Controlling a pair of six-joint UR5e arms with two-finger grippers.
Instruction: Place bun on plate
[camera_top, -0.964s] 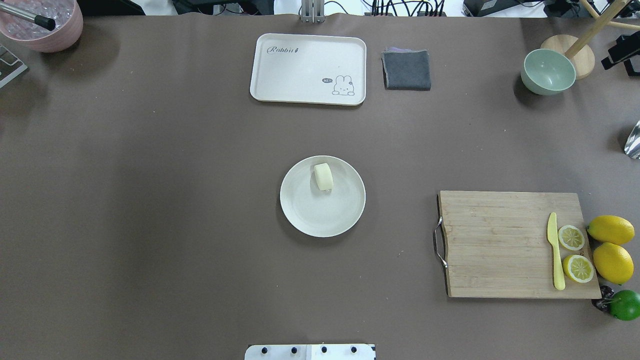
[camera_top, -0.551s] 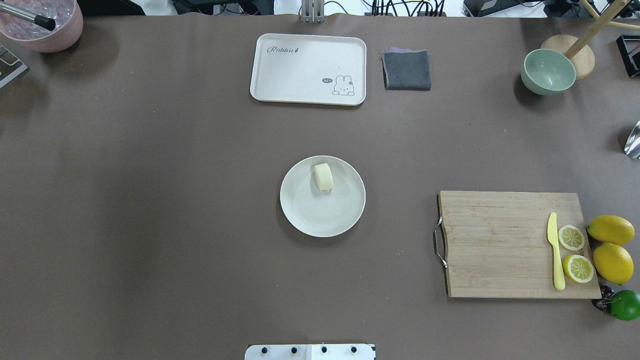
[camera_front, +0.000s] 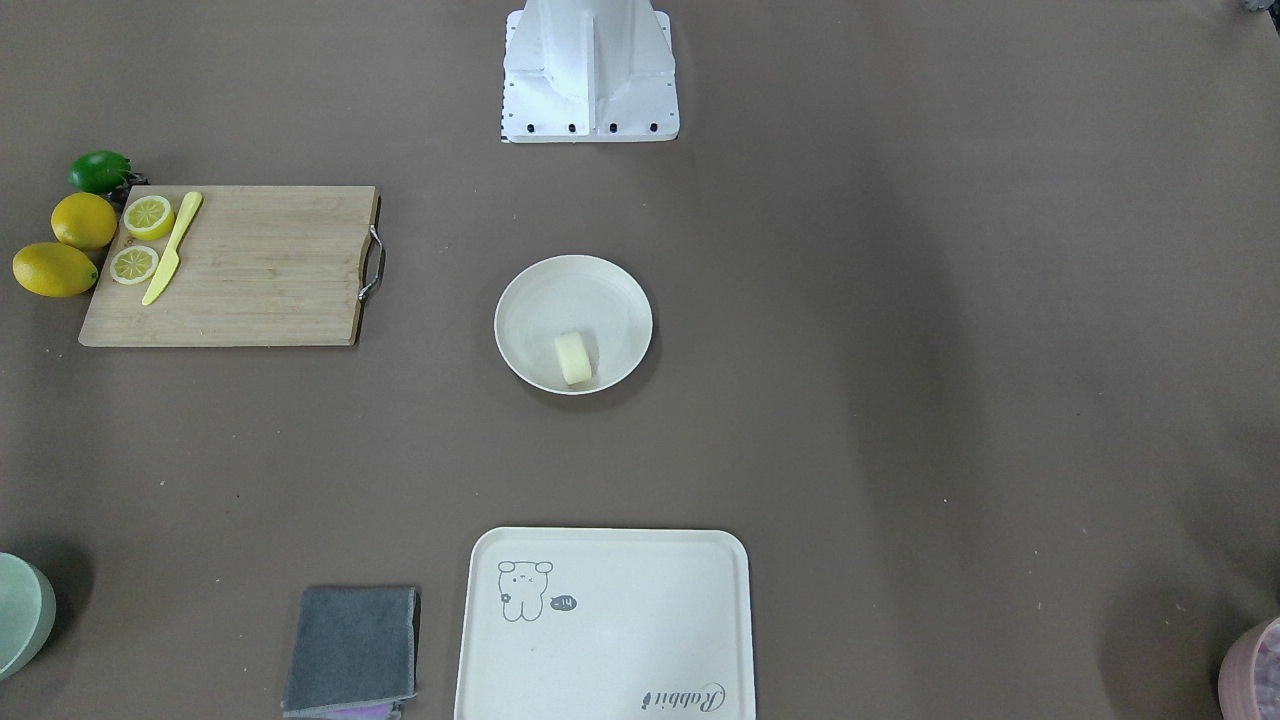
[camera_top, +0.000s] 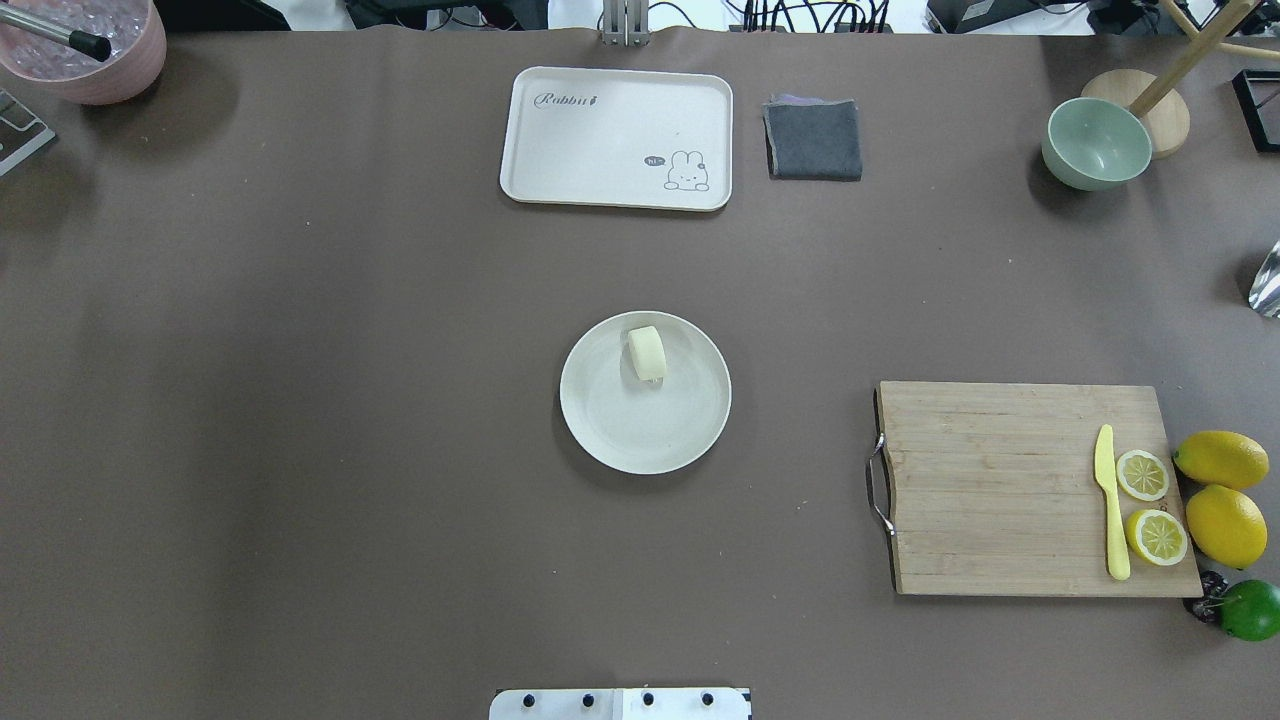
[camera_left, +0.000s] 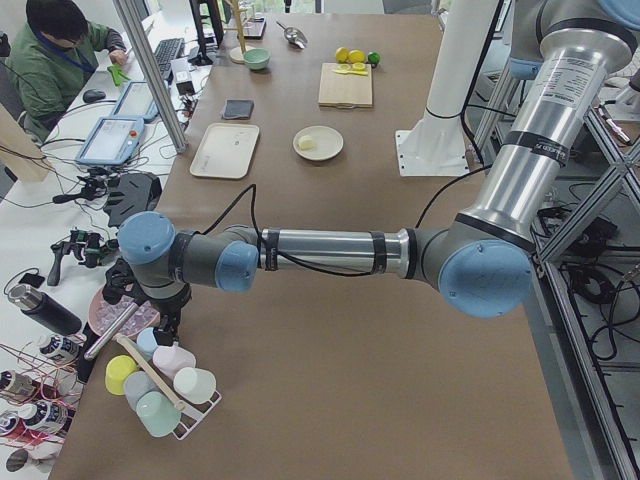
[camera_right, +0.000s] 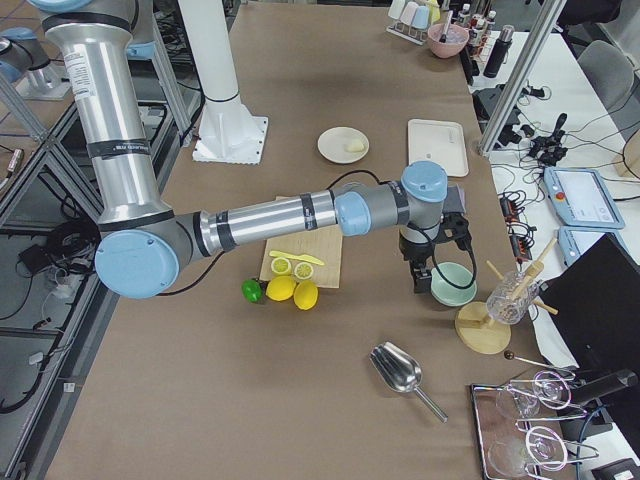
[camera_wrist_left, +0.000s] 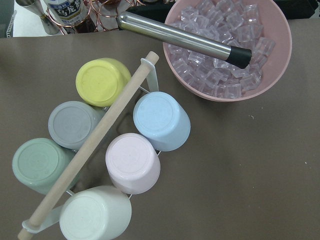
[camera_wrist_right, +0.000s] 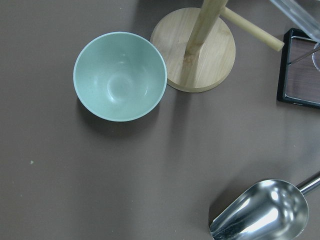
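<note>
- Brown paper covers one long surface (camera_top: 300, 400), shown from above, from the front, from both ends and from my two wrists.
- One bun (camera_top: 647, 353), pale and stubby, lies on its side inside one round off-white plate (camera_top: 615, 440) at the middle of the surface. It sits in the half of the plate away from my base, just inside the rim.
- My left claw (camera_left: 163, 305) hangs at the surface's left end, over a rack (camera_wrist_left: 100, 135) of cups (camera_wrist_left: 132, 162). Only a side view shows it, and it is spread open.
- My right claw (camera_right: 421, 275) hangs at the right end, above a green bowl (camera_wrist_right: 120, 76). Again only a side view shows it, and it is spread open too.
- Step in hand: I judge the placing done, since the bun rests on the plate and both claws are well apart from it.
- Next move: it seems to call only for keeping both arms away from the plate; no new grasp looks needed.
- Counts:
  - one cream tray (camera_top: 600, 130)
  - one grey cloth (camera_top: 813, 140)
  - one cutting board (camera_top: 990, 490)
  - one yellow knife (camera_top: 1110, 515)
  - two lemon halves (camera_top: 1142, 475)
  - two whole lemons (camera_top: 1220, 458)
  - one lime (camera_top: 1250, 609)
  - six cups
  - one pink bowl (camera_wrist_left: 277, 67) of ice
  - one metal scoop (camera_wrist_right: 260, 215)
</note>
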